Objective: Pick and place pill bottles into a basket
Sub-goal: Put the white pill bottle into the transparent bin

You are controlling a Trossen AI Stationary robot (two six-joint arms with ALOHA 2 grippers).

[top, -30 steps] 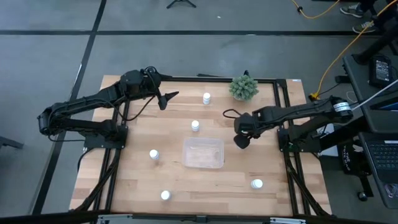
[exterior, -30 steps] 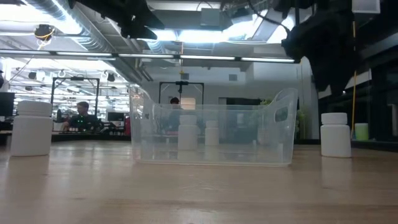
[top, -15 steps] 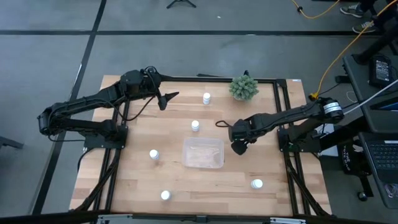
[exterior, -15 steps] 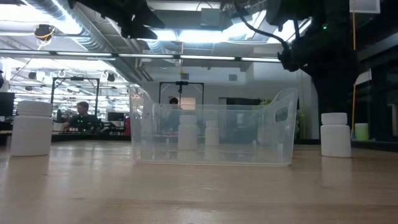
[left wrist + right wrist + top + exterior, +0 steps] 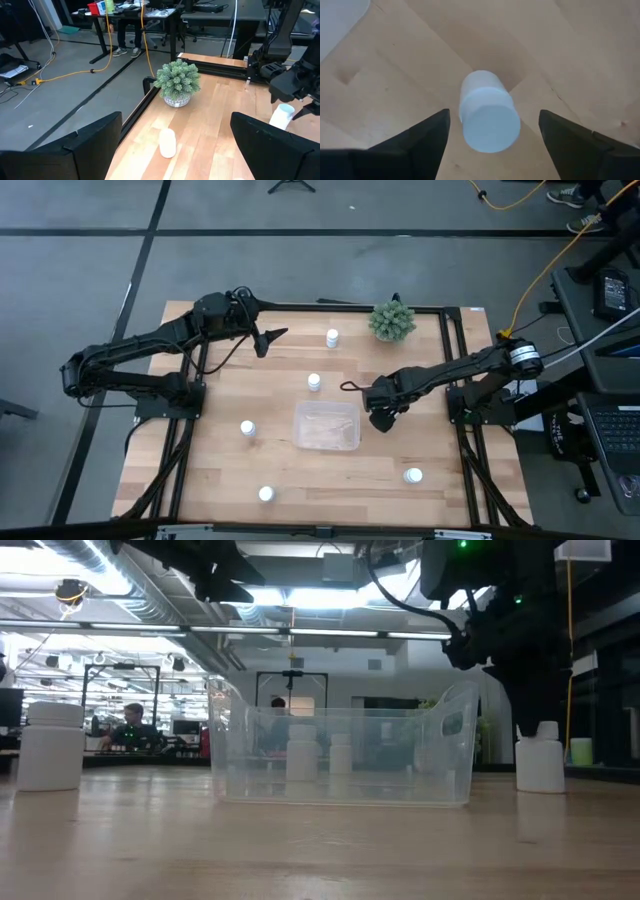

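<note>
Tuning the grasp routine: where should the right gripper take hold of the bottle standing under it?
Grip the bottle across its round body just below the cap, coming straight down. It stands upright between the open fingers of the right gripper, beside the basket, so its sides look free.

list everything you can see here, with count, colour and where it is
pill bottles: six, white. Five stand apart on the table: far side, just beyond the basket, left of the basket, near left, near right. The sixth is under the right gripper, right of the basket.
basket: one, clear plastic, mid-table, no bottles in it.
plant: one, spiky green, far edge of the table.
table: one, light wood with a black frame.
people: three, two far back in the room, one nearer, beyond the far right of the table.
left gripper: black, open, raised over the far left of the table.
right gripper: black, open, fingers either side of the sixth bottle.
</note>
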